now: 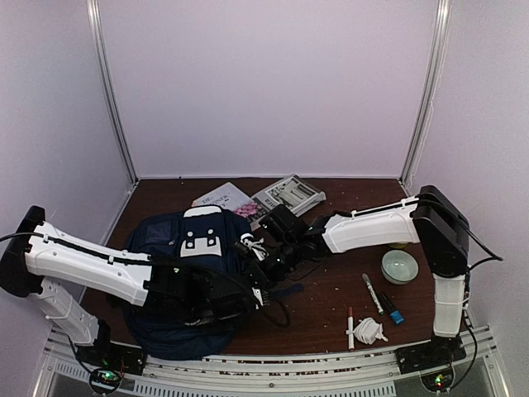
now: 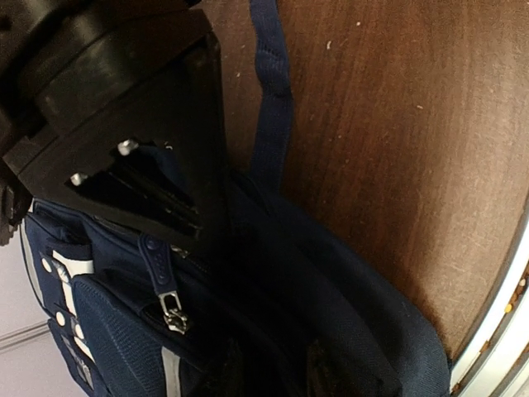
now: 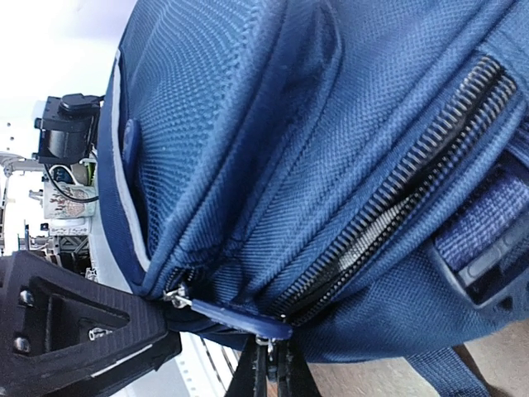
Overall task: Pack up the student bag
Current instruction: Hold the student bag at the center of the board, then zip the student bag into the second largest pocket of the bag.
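Note:
The student bag (image 1: 165,236), navy with a thin white stripe, lies on the left half of the table, under my left arm. My left gripper (image 1: 252,291) presses into its right side. In the left wrist view its dark fingertips (image 2: 223,374) stand apart over the bag's fabric (image 2: 364,331) beside a metal zip slider (image 2: 172,310). My right gripper (image 1: 263,263) reaches in from the right. In its wrist view it is shut (image 3: 271,372) on a small metal zip puller just below a blue pull tab (image 3: 235,318). The zip (image 3: 430,165) above it gapes partly open.
Two books (image 1: 223,198) (image 1: 289,194) lie behind the bag. On the right are a pale bowl (image 1: 400,266), a white marker (image 1: 372,291), a blue-capped marker (image 1: 390,308), a red-tipped pen (image 1: 350,327) and a crumpled white wad (image 1: 369,329). A strap (image 2: 273,91) trails over the brown table (image 1: 331,306).

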Controlling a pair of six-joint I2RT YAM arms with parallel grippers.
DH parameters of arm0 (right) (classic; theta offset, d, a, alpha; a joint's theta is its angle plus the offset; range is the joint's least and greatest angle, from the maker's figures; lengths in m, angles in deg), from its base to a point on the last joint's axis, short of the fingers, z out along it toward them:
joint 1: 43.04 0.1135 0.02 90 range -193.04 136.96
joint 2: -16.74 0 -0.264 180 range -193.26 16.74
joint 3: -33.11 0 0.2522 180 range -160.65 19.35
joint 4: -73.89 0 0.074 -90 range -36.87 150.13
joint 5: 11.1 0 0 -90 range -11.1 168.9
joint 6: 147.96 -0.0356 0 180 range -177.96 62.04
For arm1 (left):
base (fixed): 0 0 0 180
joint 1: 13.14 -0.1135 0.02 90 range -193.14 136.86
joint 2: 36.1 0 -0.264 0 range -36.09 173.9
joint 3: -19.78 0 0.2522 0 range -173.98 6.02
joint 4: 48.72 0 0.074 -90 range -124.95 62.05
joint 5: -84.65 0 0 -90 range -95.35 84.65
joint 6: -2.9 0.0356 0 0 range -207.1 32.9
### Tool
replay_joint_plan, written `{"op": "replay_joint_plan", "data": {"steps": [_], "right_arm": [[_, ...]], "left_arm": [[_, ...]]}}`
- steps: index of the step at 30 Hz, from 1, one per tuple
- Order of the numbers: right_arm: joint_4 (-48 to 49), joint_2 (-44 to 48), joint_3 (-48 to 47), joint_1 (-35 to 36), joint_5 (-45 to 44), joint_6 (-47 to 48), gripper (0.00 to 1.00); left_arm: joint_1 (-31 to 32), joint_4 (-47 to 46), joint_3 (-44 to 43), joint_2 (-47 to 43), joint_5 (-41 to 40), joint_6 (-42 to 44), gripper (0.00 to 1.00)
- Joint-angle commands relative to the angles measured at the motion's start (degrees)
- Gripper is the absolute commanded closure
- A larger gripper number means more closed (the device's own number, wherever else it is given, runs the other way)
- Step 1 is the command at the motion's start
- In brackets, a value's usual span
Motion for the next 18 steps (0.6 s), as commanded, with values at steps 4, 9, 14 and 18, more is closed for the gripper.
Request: {"op": "replay_joint_plan", "data": {"steps": [4, 9, 14, 18], "right_arm": [[-6.1, 3.11, -0.58, -3.8, -3.2, 3.46, 1.0], [-7.8, 2.82, -0.92, -3.76, -3.39, 4.9, 1.0], [-10.9, 3.08, -3.8, -4.28, -5.94, 6.74, 1.0], [-19.44, 1.49, -10.82, -7.0, -16.97, 9.34, 1.0]], "left_arm": [[-0.77, 17.1, -2.89, 5.28, -0.56, -9.78, 0.65], [-1.04, 18.78, -3.12, 5.65, -1.84, -13.63, 0.66], [-1.65, 18.27, -3.89, 8.46, 3.89, -13.24, 1.0], [-1.58, 11.92, -0.97, 2.54, 7.99, -12.53, 1.0]]}}
